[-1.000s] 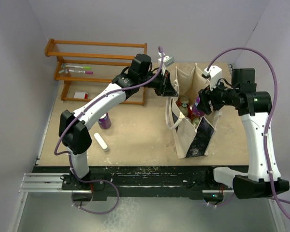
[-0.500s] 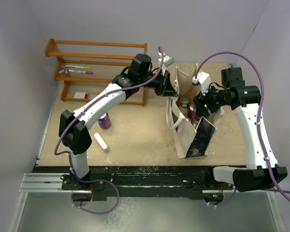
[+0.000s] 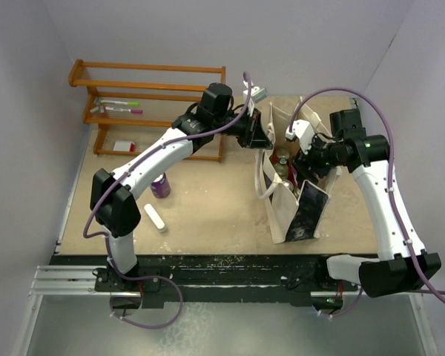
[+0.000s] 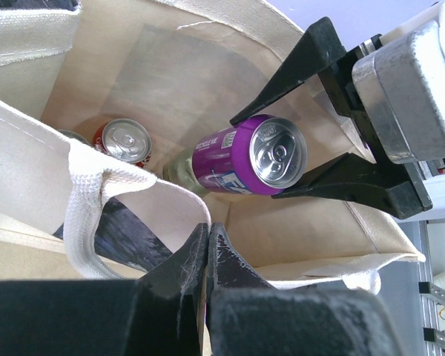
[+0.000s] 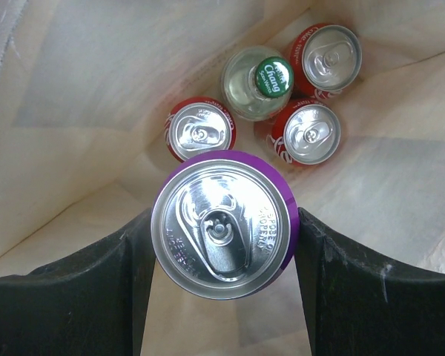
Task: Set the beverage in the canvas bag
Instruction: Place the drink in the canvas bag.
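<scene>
Room is tight in the overhead view. The cream canvas bag with a dark printed panel [image 3: 283, 215] stands right of centre on the tan tabletop [image 3: 208, 215], with bare board to its left and only a narrow strip toward the right edge. The left gripper [image 3: 262, 141] sits at the bag's upper-left rim, and the right gripper [image 3: 302, 162] reaches into the open mouth. A second purple can [image 3: 161, 185] stands at centre left, well apart from the bag, near a small white block [image 3: 155, 218]. A wooden rack [image 3: 148, 70] fills the upper left.

From the left wrist, the left gripper [image 4: 208, 237] has its fingers pressed together on the bag's rim fabric at bottom centre. The purple beverage can [image 4: 230, 159] hangs mid-frame inside the bag, clamped by the right gripper [image 4: 254, 158]. A red can [image 4: 126, 141] lies deeper, at left.

From the right wrist, the right gripper [image 5: 222, 219] squeezes the beverage can [image 5: 222, 241] at centre, one black finger on each side. Three red cans [image 5: 200, 132] and a clear green-capped bottle [image 5: 259, 83] stand on the bag's floor at upper right; bare canvas lies at left.
</scene>
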